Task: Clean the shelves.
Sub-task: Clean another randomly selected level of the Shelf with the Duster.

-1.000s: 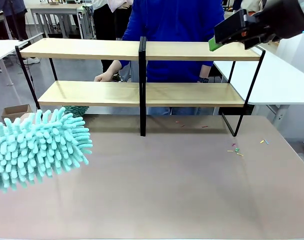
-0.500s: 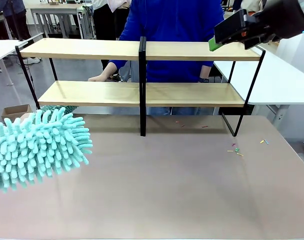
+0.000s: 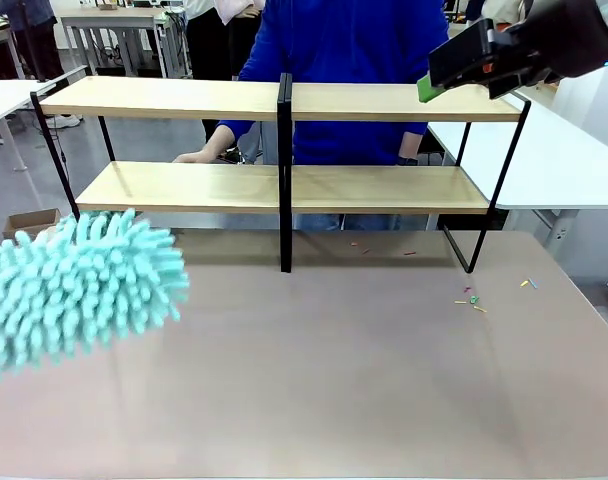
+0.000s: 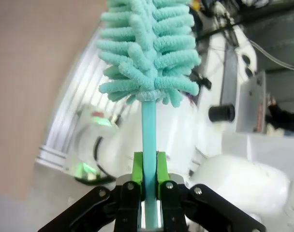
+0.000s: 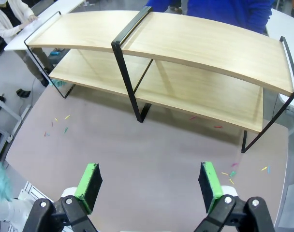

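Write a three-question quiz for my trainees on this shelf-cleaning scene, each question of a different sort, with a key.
1. True or false: the left gripper is shut on the thin handle of the fluffy turquoise microfibre duster.
2. Choose one. The right gripper is: A, open and holding nothing; B, shut on a cloth; C, shut on the duster.
3. Fill the gap: the small coloured scraps lie on the ____, in front of the light-wood shelves in a black metal frame.

Key: 1 true. 2 A. 3 brown table.
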`<control>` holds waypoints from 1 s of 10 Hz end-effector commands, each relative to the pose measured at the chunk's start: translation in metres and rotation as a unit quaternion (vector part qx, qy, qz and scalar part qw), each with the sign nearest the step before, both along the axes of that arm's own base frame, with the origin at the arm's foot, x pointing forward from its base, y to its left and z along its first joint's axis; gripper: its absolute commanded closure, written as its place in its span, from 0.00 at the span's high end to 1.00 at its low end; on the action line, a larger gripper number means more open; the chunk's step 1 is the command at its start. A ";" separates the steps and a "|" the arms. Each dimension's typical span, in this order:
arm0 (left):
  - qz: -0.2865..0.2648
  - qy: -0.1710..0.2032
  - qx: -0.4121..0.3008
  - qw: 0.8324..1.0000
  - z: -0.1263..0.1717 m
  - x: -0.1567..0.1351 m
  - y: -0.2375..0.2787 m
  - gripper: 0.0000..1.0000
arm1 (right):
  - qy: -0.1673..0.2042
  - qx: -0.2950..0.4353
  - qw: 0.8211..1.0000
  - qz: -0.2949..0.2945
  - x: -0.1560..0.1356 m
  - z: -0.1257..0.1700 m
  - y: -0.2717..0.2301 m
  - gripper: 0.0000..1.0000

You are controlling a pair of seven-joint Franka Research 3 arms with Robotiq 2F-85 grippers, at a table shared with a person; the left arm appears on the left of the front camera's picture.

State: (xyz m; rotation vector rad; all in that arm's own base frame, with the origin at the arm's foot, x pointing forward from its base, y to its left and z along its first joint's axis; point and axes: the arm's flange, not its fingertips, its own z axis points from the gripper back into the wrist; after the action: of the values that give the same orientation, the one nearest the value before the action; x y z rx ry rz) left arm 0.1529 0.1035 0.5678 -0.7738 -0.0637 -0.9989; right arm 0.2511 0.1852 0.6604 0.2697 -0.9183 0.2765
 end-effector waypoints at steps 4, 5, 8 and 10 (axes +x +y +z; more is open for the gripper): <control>0.034 0.008 -0.022 0.999 -0.006 0.053 -0.016 0.13 | 0.000 0.001 1.000 -0.001 0.001 0.001 0.000 1.00; 0.028 0.008 -0.015 0.999 -0.006 0.055 -0.021 0.13 | 0.000 0.001 1.000 -0.001 0.001 0.001 0.000 1.00; 0.053 -0.002 0.017 0.998 -0.005 0.071 -0.077 0.13 | 0.000 0.001 1.000 -0.001 0.001 0.001 0.000 1.00; 0.007 0.016 0.068 0.998 -0.014 0.087 -0.149 0.13 | 0.000 0.001 1.000 -0.001 0.001 0.001 0.000 1.00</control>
State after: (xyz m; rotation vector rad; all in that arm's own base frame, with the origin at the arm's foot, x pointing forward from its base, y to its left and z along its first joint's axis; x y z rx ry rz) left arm 0.2310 -0.0131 0.5583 -0.6941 -0.0055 -0.9623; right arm 0.2513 0.1855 0.6601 0.2692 -0.9176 0.2771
